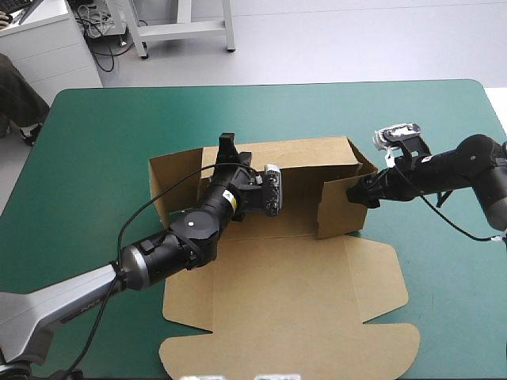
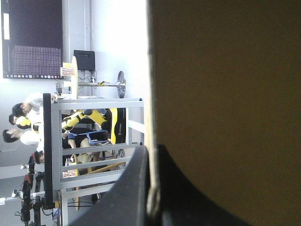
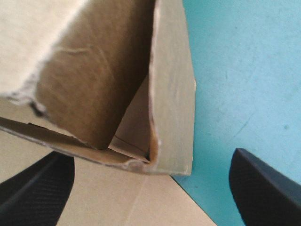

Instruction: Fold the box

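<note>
Clamping box (image 1: pixel 301 285) wall edge: left claw (image 2: pixel 150 149); right claw (image 3: pixel 149 155) gapes before its corner.

No lettering I can read from here.
One label in sight is a small yellow sticker (image 1: pixel 230 199) on the wrist of my left arm, behind the left gripper (image 1: pixel 228 145). Its print is too small to make out.
</note>
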